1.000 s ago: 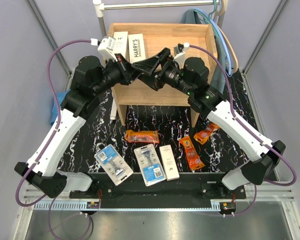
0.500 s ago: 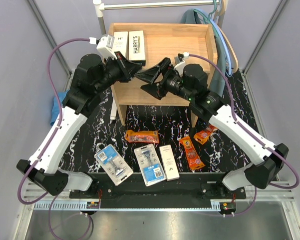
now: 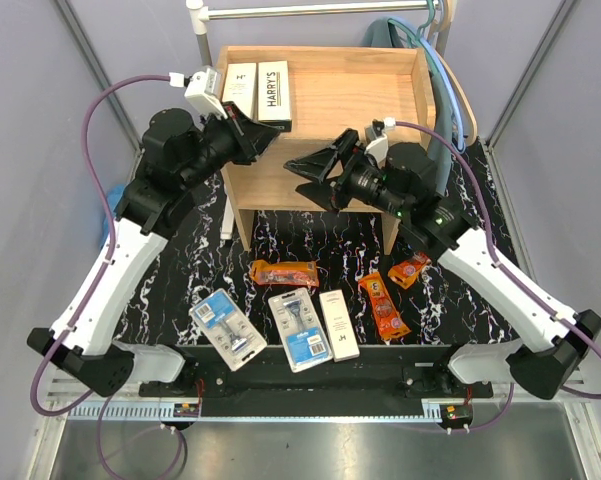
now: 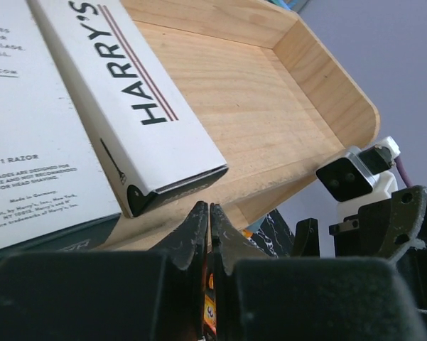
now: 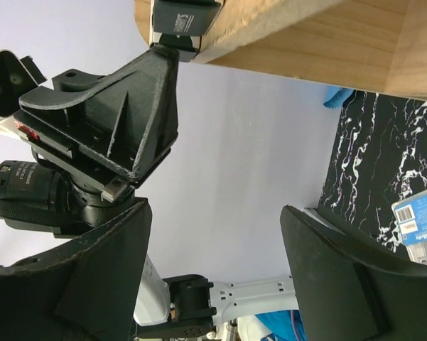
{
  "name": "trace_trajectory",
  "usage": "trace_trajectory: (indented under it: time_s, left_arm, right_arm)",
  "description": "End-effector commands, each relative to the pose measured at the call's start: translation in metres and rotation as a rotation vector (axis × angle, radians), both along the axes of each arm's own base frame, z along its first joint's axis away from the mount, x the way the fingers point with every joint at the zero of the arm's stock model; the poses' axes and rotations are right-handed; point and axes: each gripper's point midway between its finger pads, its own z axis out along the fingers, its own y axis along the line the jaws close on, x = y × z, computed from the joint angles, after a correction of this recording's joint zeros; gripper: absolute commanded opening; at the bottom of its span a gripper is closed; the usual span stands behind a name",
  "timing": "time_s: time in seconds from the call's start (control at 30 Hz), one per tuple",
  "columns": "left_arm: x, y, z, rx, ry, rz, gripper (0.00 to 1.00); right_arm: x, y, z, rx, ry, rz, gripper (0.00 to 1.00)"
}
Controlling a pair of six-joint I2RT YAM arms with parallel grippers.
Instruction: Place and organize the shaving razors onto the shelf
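**Two packs shelved, six to go**

Shelf [image 3: 360,85]: the top tier has broad bare wood to the right of the two white boxes [image 3: 273,92], which lie side by side at its left wall. Bench [image 3: 180,280]: third white box [image 3: 338,325], two blister cards [image 3: 300,328], three orange pouches [image 3: 383,305]. Right pincer [image 3: 298,180] is spread and empty at the front lip. Left pincer [image 3: 263,138] is pressed together, empty, just off the box ends. Best to back off the lip straight, without nudging the boxes. The arms crowd each other.
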Motion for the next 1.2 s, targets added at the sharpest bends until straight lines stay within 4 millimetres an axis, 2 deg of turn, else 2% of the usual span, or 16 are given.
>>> trace_trajectory:
  time_s: [0.0,0.13,0.17,0.2,0.3,0.33,0.4,0.43,0.5,0.53,0.8,0.83,0.9,0.93,1.03,1.17]
  left_arm:
    - [-0.037,0.003,0.048,-0.046,-0.145,-0.097,0.13]
    - [-0.058,0.003,0.037,-0.059,-0.121,-0.155,0.45]
    - [-0.069,0.007,0.039,-0.069,-0.129,-0.163,0.65]
    - [-0.074,0.008,0.036,-0.074,-0.121,-0.17,0.74]
    - [-0.092,0.013,0.014,-0.088,-0.07,-0.186,0.95]
    - [-0.092,0.012,-0.008,-0.085,-0.016,-0.183,0.97]
    - [-0.105,0.018,-0.019,-0.096,0.003,-0.188,0.99]
    - [-0.106,0.016,-0.041,-0.085,0.05,-0.195,0.99]
    - [-0.118,0.021,-0.054,-0.09,0.07,-0.201,0.99]
    - [-0.124,0.021,-0.07,-0.09,0.102,-0.207,0.99]
    - [-0.141,0.024,-0.156,-0.112,0.298,-0.196,0.99]
    - [-0.143,0.024,-0.177,-0.118,0.35,-0.192,0.99]
    - [-0.146,0.022,-0.193,-0.126,0.384,-0.19,0.99]
    - [-0.147,0.022,-0.212,-0.12,0.428,-0.179,0.99]
    - [-0.15,0.022,-0.24,-0.108,0.502,-0.169,0.99]
    - [-0.152,0.018,-0.261,-0.096,0.565,-0.167,0.99]
  right_arm:
    - [-0.021,-0.011,0.009,-0.001,-0.023,0.026,0.83]
    - [-0.031,-0.012,-0.008,-0.046,-0.01,0.049,0.83]
    - [-0.033,-0.012,-0.015,-0.069,0.002,0.054,0.83]
    - [-0.037,-0.014,-0.017,-0.082,0.001,0.055,0.84]
    - [-0.047,-0.018,-0.04,-0.154,0.022,0.057,0.83]
    - [-0.049,-0.02,-0.059,-0.2,0.05,0.059,0.83]
    - [-0.055,-0.026,-0.076,-0.249,0.064,0.047,0.83]
    - [-0.056,-0.032,-0.1,-0.312,0.1,0.039,0.84]
    - [-0.062,-0.04,-0.116,-0.352,0.122,0.033,0.84]
    - [-0.064,-0.047,-0.138,-0.408,0.154,0.024,0.84]
    - [-0.081,-0.085,-0.227,-0.669,0.267,0.004,0.84]
    - [-0.083,-0.089,-0.236,-0.702,0.279,0.01,0.84]
    - [-0.086,-0.093,-0.252,-0.754,0.307,0.021,0.84]
    - [-0.09,-0.099,-0.261,-0.801,0.319,0.024,0.83]
    - [-0.095,-0.111,-0.277,-0.91,0.339,0.016,0.84]
    - [-0.1,-0.112,-0.295,-0.998,0.347,0.036,0.85]
